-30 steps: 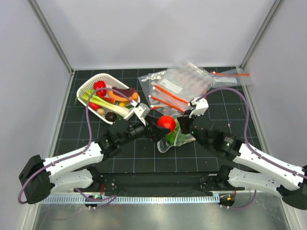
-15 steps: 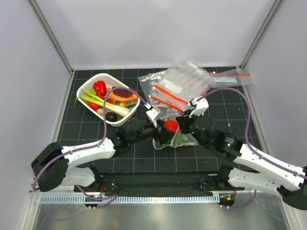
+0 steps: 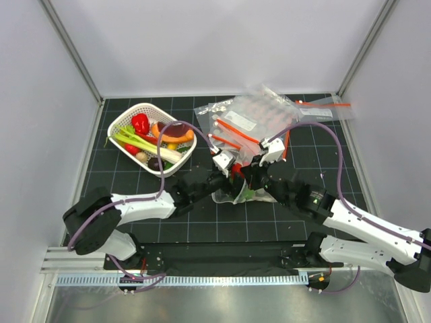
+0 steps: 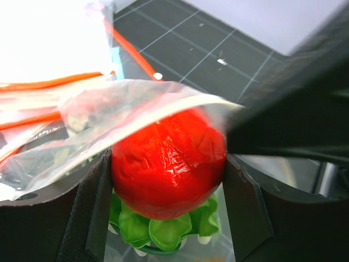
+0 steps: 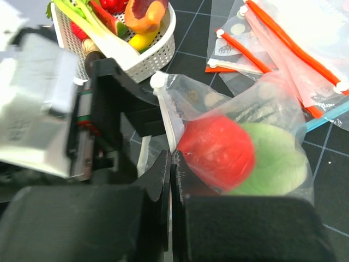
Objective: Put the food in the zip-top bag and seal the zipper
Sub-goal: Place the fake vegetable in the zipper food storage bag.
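Left wrist view has the left gripper (image 4: 169, 188) clamped on the red toy tomato (image 4: 163, 147), half under the film of the zip-top bag (image 4: 103, 109), with the toy lettuce (image 4: 163, 232) just past its fingertips, inside the bag. The right gripper (image 5: 170, 169) is pinched together on the zipper (image 5: 163, 109) edge and holds the mouth up. I judge this is the filling step; next the tomato should be let go deeper inside, and the gripper drawn out cleanly before sealing.
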You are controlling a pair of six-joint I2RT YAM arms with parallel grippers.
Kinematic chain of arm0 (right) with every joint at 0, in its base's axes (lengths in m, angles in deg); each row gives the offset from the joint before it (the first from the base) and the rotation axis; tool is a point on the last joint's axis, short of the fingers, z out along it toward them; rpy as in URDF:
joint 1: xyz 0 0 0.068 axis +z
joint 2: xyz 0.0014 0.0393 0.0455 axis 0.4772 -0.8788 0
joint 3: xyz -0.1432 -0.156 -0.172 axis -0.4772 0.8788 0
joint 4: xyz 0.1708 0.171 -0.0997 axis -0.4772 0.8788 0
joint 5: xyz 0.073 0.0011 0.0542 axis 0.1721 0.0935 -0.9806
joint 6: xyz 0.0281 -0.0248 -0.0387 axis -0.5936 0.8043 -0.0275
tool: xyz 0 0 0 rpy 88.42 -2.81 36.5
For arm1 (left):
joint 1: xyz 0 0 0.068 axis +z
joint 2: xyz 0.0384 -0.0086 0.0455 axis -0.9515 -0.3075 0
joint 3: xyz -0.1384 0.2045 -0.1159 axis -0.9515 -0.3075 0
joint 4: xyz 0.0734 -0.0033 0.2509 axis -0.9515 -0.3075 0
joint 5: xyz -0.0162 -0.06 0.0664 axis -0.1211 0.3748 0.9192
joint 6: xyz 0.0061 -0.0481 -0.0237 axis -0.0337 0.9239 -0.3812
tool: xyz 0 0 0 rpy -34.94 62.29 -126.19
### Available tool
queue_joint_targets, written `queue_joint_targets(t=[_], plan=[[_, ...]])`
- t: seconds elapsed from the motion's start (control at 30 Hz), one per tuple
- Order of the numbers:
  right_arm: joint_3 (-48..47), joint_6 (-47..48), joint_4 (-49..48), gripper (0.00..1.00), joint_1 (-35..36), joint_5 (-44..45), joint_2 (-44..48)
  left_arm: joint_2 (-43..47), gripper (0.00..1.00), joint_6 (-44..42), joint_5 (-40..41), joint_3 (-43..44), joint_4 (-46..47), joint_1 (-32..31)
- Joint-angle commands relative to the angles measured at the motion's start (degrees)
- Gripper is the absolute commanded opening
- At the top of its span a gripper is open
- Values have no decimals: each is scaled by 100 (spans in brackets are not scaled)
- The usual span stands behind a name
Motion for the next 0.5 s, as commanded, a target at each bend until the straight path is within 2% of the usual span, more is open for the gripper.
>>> queue_joint_targets(t=[0.0, 0.07, 0.17, 0.27, 0.37, 0.4, 0.47], plan=[[17, -30, -472, 1, -6, -162, 215, -359, 21, -59, 464, 296, 417, -22], [35, -29, -489, 1, 3, -170, 259, -475, 22, 37, 701, 304, 444, -22], [44, -29, -498, 1, 3, -127, 294, -650, 23, 317, 352, 357, 444, -39], [96, -38, -525, 1, 2, -4, 400, -984, 26, 600, 342, 462, 312, -171], [272, -82, -665, 1, 2, 233, 671, -1292, 37, 741, 368, 594, 224, -268], [377, -100, -709, 1, 3, 373, 733, -1293, 45, 672, 464, 603, 224, -320], [431, -100, -771, 1, 3, 427, 874, -1144, 54, 557, 631, 603, 215, -347]])
